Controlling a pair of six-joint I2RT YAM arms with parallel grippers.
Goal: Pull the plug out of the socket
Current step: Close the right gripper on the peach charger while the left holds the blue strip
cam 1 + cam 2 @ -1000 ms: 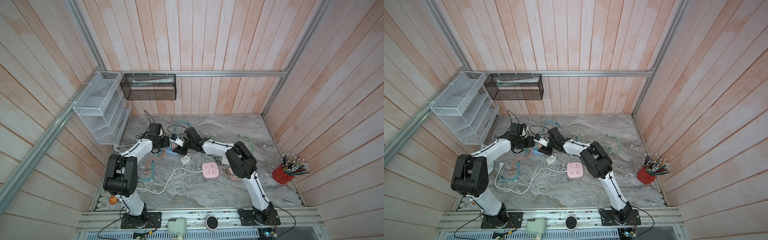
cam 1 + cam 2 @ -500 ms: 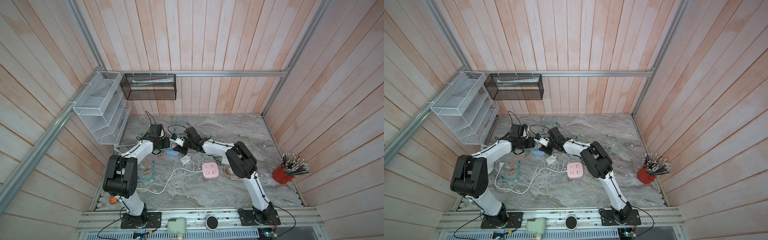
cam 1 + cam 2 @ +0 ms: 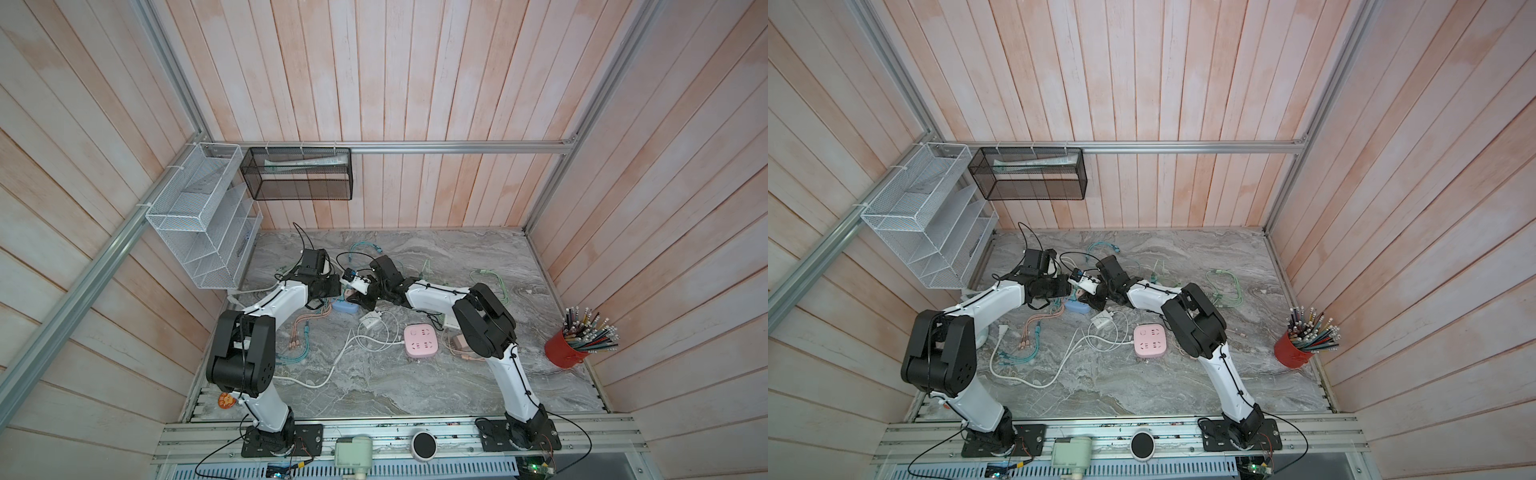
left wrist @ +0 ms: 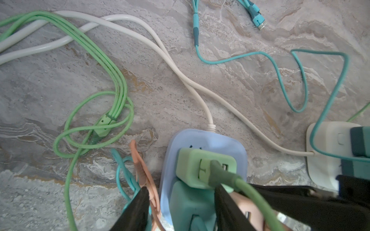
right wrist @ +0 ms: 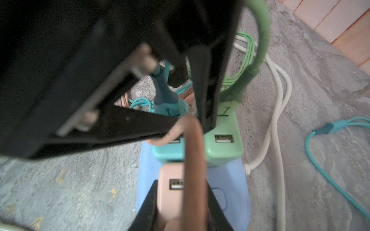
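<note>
Marble tabletop [image 3: 415,374], blue power strip [image 5: 228,180], right gripper [image 5: 181,198] clamping pink plug [image 5: 170,174]

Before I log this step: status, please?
Left gripper closed on teal plug. Right gripper closed on pink plug, seated in blue strip. Pink cable crosses it.

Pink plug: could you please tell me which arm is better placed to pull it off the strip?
Right: the right gripper clamps the pink plug on both sides, while the left gripper straddles the teal plug beside it.
</note>
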